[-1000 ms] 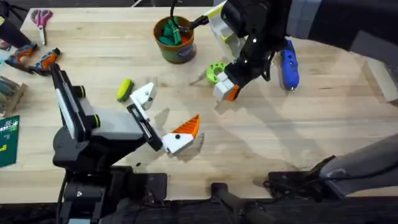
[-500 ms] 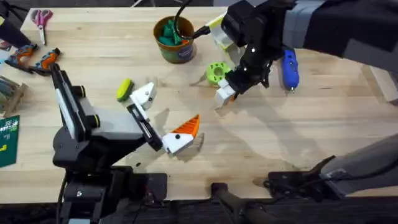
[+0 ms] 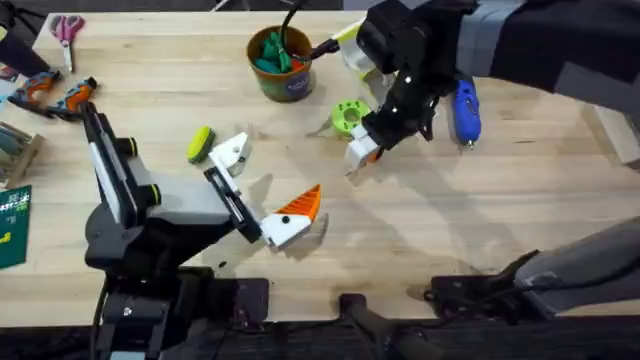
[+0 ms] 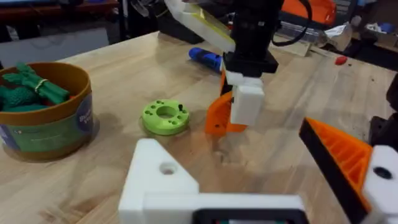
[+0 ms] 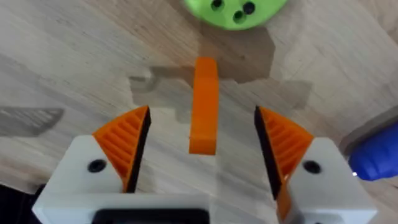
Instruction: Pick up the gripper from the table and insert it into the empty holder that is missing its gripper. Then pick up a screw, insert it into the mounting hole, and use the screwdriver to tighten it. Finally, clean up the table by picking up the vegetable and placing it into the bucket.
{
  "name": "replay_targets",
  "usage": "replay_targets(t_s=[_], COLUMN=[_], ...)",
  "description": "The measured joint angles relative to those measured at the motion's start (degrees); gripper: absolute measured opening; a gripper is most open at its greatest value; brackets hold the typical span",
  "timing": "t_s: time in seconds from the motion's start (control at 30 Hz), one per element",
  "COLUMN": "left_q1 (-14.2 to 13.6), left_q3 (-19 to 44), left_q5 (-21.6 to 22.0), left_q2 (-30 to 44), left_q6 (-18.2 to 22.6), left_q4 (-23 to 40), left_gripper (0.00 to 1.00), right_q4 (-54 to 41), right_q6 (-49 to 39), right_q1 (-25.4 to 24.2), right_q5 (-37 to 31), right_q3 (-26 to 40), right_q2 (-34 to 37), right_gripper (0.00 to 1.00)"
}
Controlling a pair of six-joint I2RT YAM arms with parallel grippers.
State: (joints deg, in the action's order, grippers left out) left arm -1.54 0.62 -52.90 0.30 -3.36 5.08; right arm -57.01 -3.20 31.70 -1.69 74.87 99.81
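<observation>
**Orange wedge between spread fingers, not yet gripped**

Lying flat on the bare wood just beside the lime-green ring [image 5: 235,9]: the wedge [image 5: 204,106], seen from the right wrist as a narrow orange strip running lengthwise down the middle of the gap; framed on either side by the right gripper [image 3: 362,152], fingers [image 5: 124,140] spread apart with clear space to the wedge on both flanks; touching nothing, to judge by that gap. From the left wrist, the same wedge [image 4: 219,115] showing just behind the hanging white finger block, close to the tabletop.

Probably light and stiff, being small moulded plastic; smooth on its flat faces, so likely to squirt out or tip if pinched near the thin end; best taken across the two long sides, near the middle or toward the thicker end, ribbed pads square to the faces; no fragility to fear, though a skewed hold would make seating it in the holder [image 3: 232,152] awkward.

Left gripper [image 3: 262,195] held off the work, fingers apart and empty; one white mount bare, the other carrying its orange tip.

Surface: pale wooden table [image 3: 480,230], level, with visible grain. Around the wedge: screwdriver [image 3: 464,108] lying just beyond the right arm; bucket [image 3: 281,64] farther back with teal pieces inside; vegetable [image 3: 200,143] near the bare mount; scissors [image 3: 67,29] and hand tools [image 3: 55,93] at the far left edge.
</observation>
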Motion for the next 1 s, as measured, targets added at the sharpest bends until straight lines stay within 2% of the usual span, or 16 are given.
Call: replay_targets(t_s=[0.3, 0.4, 0.47, 0.5, 0.53, 0.57, 0.63, 0.87, 1.0], left_q1=[0.0, 0.0, 0.0, 0.0, 0.0, 0.0, 0.0, 0.0, 0.0], left_q3=[0.0, 0.0, 0.0, 0.0, 0.0, 0.0, 0.0, 0.0, 0.0], left_q5=[0.0, 0.0, 0.0, 0.0, 0.0, 0.0, 0.02, 0.0, 0.0], left_q2=[0.0, 0.02, 0.01, 0.0, 0.02, 0.02, 0.0, 0.0, 0.0], left_q6=[0.0, 0.0, 0.0, 0.0, 0.0, 0.0, 0.0, 0.0, 0.0], left_q4=[0.02, 0.0, 0.01, 0.0, 0.02, 0.0, 0.02, 0.02, 0.0], left_gripper=[0.985, 0.985, 0.985, 0.985, 0.985, 0.985, 0.985, 0.985, 0.985], right_q4=[0.29, 0.72, 0.72, 0.74, 0.69, 0.67, 0.61, 0.22, -3.19], right_q6=[0.0, 0.0, 0.01, 0.06, 0.04, 0.35, 0.11, -0.26, -0.24], right_q1=[-0.28, -0.37, -0.37, -0.37, -0.37, -0.37, -0.37, -0.37, -0.39], right_q5=[0.0, 0.02, 0.01, 0.02, 0.02, 0.02, 0.02, 0.02, 0.07], right_q3=[0.0, 0.02, 0.02, 0.02, 0.02, 0.04, 0.13, 0.13, 1.59], right_q2=[0.0, 0.0, 0.0, 0.0, 0.0, 0.0, 0.0, 0.0, -1.95], right_gripper=[0.911, 0.809, 0.676, 0.562, 0.138, 0.042, 0.013, 0.015, 0.015])
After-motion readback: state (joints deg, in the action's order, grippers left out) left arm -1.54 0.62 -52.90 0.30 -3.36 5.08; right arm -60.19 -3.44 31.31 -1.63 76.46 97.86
